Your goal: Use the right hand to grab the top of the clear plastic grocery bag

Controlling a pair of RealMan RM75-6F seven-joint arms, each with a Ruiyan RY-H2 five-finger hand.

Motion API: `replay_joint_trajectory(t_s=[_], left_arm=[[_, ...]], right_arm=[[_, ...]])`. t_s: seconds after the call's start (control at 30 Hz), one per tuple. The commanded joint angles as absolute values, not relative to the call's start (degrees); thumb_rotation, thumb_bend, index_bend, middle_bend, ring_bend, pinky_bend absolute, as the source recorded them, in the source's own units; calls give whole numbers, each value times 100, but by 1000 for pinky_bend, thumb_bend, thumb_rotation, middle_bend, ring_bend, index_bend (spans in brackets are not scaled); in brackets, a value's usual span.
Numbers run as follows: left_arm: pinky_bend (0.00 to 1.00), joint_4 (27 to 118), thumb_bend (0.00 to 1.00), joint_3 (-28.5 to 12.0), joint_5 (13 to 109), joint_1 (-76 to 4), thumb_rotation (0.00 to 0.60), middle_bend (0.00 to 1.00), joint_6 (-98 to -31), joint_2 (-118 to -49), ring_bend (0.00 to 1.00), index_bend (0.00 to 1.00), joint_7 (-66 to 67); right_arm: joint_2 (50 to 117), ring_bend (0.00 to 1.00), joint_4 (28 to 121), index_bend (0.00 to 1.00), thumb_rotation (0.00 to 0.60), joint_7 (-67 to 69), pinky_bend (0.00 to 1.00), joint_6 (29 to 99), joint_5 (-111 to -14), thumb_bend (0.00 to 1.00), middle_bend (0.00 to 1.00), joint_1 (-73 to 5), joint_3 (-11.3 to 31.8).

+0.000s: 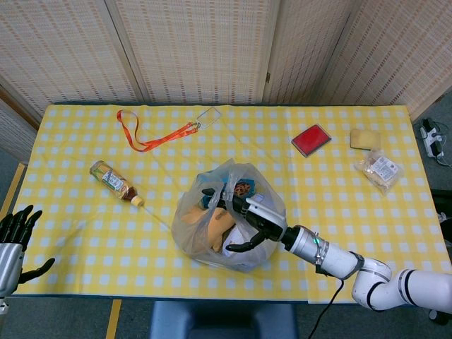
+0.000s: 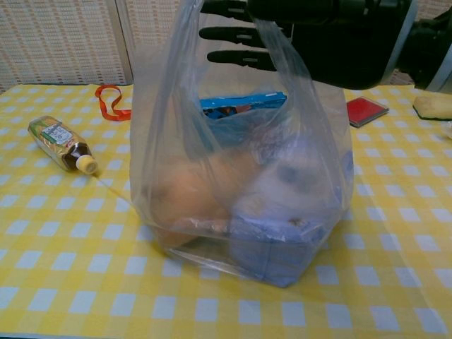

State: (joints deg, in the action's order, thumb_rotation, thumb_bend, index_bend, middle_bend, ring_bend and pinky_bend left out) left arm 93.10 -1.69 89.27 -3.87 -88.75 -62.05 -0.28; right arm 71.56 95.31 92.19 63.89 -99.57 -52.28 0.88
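Note:
The clear plastic grocery bag stands near the table's front edge, holding a blue box, a tan item and a white-and-blue pack. My right hand is at the bag's top. Its fingers reach straight out to the left across the mouth, spread apart, and the thumb is held toward the front. Plastic drapes against the fingers, which do not close on it. My left hand hovers off the table's front left corner, fingers apart and holding nothing.
A small bottle lies left of the bag. An orange lanyard lies behind it. At the back right are a red case, a yellow sponge and a wrapped packet.

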Motion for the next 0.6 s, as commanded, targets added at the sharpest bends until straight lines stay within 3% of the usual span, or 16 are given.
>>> replay_joint_trajectory(t_s=[0.03, 0.6], left_arm=[[0, 9314, 208, -174, 8928, -378, 600, 23, -8894, -6201, 0, 4, -26], [0, 9334, 208, -178, 8974, -324, 600, 23, -9006, -6150, 0, 3, -99]], right_arm=[[7204, 1, 9496, 0, 600, 9273, 0, 6285, -9924, 260, 0, -5334, 136], [7716, 19, 8993, 0, 600, 9540, 0, 6230, -9972, 260, 0, -5754, 294]])
